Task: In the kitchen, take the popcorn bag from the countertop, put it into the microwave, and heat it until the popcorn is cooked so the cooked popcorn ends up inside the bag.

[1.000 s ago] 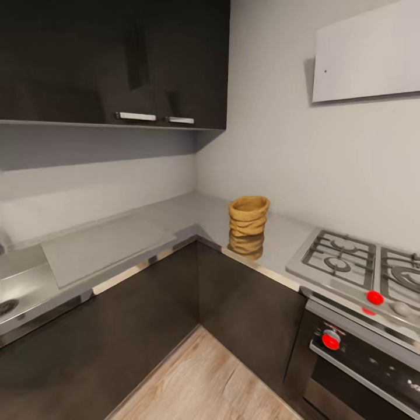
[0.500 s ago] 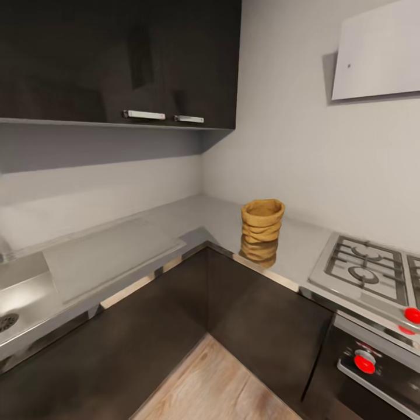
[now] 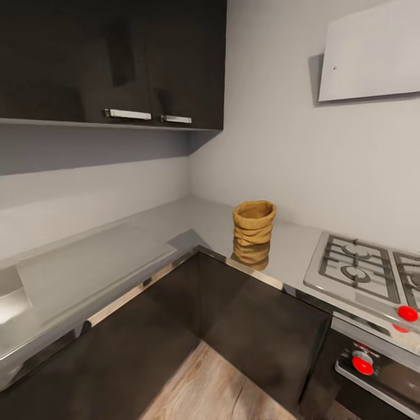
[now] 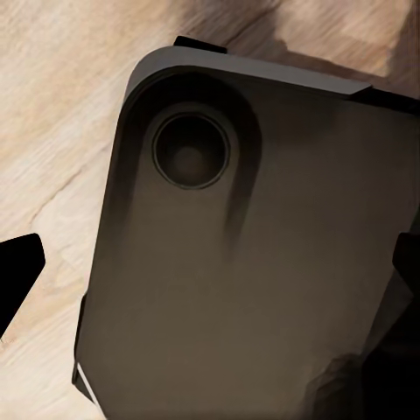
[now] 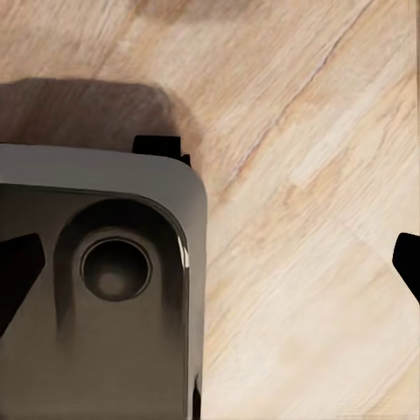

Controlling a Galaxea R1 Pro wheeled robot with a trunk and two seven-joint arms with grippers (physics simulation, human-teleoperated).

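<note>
We're in a home kitchen: steel gas hob with grates, dark glossy wall cabinets, pale grey steel surface.

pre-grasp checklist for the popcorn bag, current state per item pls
1. Popcorn bag in head view, upright: ok.
2. Bag on the countertop, standing apart from the gas hob: ok.
3. Space around the bag free of other items: ok.
4. Right gripper fingertips at opposite frame edges, nothing between, over wooden floor: open, ok.
5. Left gripper likewise open: ok.
6. Microwave location: cannot tell.
</note>
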